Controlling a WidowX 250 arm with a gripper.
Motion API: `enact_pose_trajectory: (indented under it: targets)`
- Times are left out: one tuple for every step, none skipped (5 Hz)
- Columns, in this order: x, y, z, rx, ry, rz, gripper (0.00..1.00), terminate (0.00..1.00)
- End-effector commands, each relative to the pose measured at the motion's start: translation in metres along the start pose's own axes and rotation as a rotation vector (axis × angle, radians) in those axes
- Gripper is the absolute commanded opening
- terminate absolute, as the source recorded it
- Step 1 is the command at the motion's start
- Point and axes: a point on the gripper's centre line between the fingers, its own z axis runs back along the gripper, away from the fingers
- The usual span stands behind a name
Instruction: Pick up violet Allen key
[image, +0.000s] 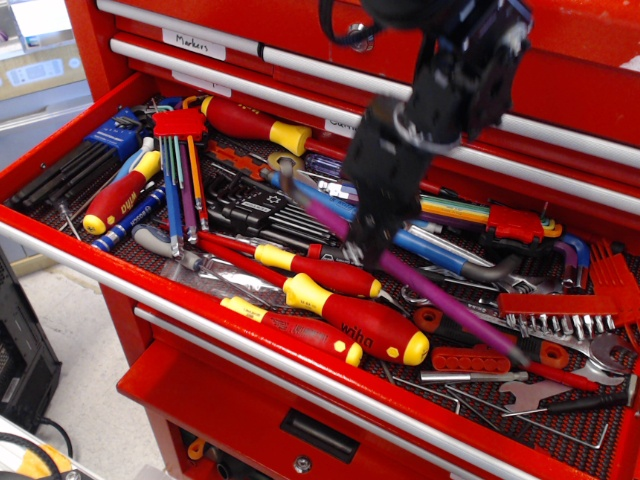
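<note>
Observation.image looks down into an open red tool drawer (60, 235) full of tools. On the left lies a red holder of thin colored keys (180, 125). In front sit big red and yellow screwdrivers (350, 325). Near the middle, the black gripper (368, 240) is blurry, and its fingers look closed around the violet Allen key (440, 300). That key slants, its bent end up at the left and its far end low among the wrenches (560, 325) on the right.
</note>
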Motion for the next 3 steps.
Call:
enact_pose_trajectory:
  targets:
    - [0.066,-0.028,0.065,-0.163,-0.190,-0.013,0.00,0.00]
    - [0.090,-0.029,0.086,-0.179,-0.275,-0.018,0.00,0.00]
    - [0.099,-0.032,0.101,-0.168,-0.313,-0.030,0.00,1.00]
